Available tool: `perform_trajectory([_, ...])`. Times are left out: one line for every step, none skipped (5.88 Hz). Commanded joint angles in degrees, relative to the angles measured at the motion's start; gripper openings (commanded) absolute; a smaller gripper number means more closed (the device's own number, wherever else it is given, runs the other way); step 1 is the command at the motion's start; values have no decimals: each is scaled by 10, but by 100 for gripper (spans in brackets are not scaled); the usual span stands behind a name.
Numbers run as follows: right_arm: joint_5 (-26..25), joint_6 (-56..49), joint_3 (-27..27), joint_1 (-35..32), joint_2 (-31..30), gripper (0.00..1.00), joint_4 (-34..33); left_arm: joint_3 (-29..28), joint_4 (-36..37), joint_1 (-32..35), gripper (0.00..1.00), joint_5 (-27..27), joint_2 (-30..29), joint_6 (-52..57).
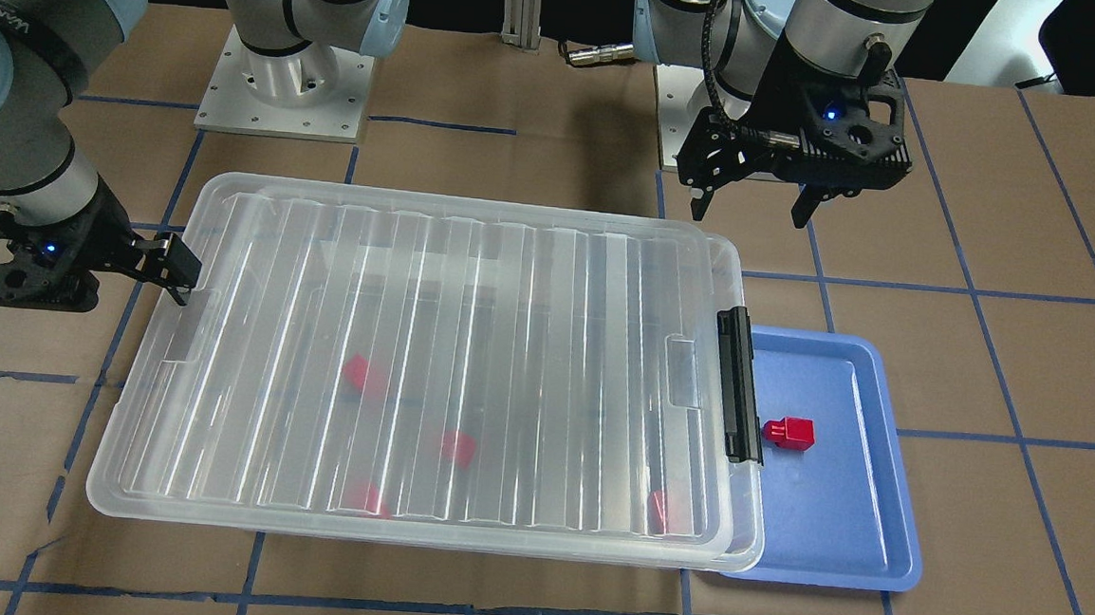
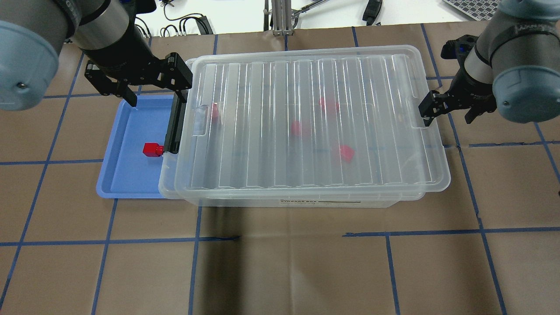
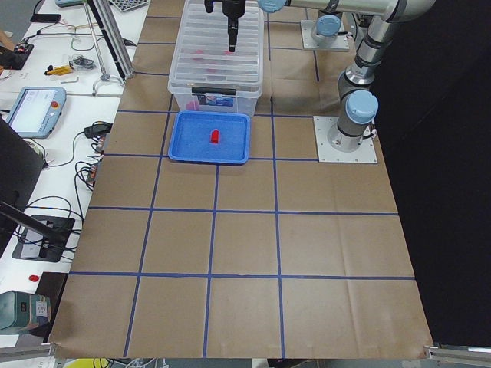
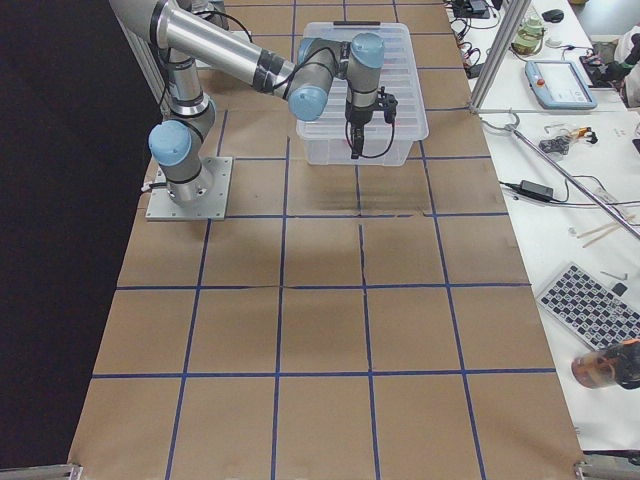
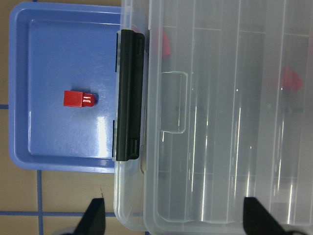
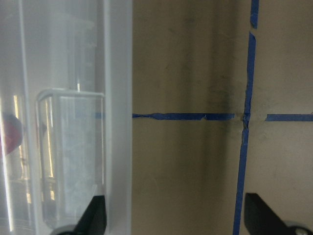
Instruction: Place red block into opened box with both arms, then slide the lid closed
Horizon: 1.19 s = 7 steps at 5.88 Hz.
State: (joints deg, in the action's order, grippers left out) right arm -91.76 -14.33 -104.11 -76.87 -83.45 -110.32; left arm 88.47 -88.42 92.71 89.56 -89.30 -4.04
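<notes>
The clear box [image 2: 306, 202] sits mid-table with the ribbed lid [image 2: 271, 144] lying over nearly all of it. A narrow strip stays uncovered at the black latch [image 2: 175, 127] end. Several red blocks [image 2: 346, 152] show blurred through the lid. One more red block [image 2: 151, 149] lies on the blue tray [image 2: 127, 175]. My left gripper [image 2: 153, 85] hangs open and empty above the box's latch-end corner. At the other short end my right gripper [image 2: 449, 113] is open, one finger [image 1: 174, 266] at the lid's edge by its tab.
The blue tray [image 1: 839, 516] is beside the box's latch end. Brown paper with blue tape lines covers the table [image 2: 306, 262]. Both arm bases [image 1: 286, 82] stand at the robot's side. A bench with cables and devices runs along the opposite side.
</notes>
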Motion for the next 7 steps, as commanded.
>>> perform_trajectory([-17, -26, 0, 8, 0, 100, -1, 0, 0, 0, 99, 0, 0, 0])
perform_trajectory([-23, -54, 0, 23, 0, 100, -1, 1, -1, -1, 99, 0, 0, 0])
perform_trajectory([-22, -88, 0, 46, 0, 100, -1, 1, 0, 0, 99, 2, 1, 0])
perform_trajectory([-22, -123, 1, 67, 0, 100, -1, 1, 0, 0, 99, 1, 1, 0])
perform_trajectory([-22, -143, 1, 79, 0, 100, -1, 1, 0, 0, 99, 1, 1, 0])
perform_trajectory([-23, -155, 1, 85, 0, 100, -9, 1, 0, 0, 99, 0, 1, 0])
perform_trajectory([-23, -165, 1, 94, 1, 100, -10, 1, 0, 0, 99, 0, 1, 0])
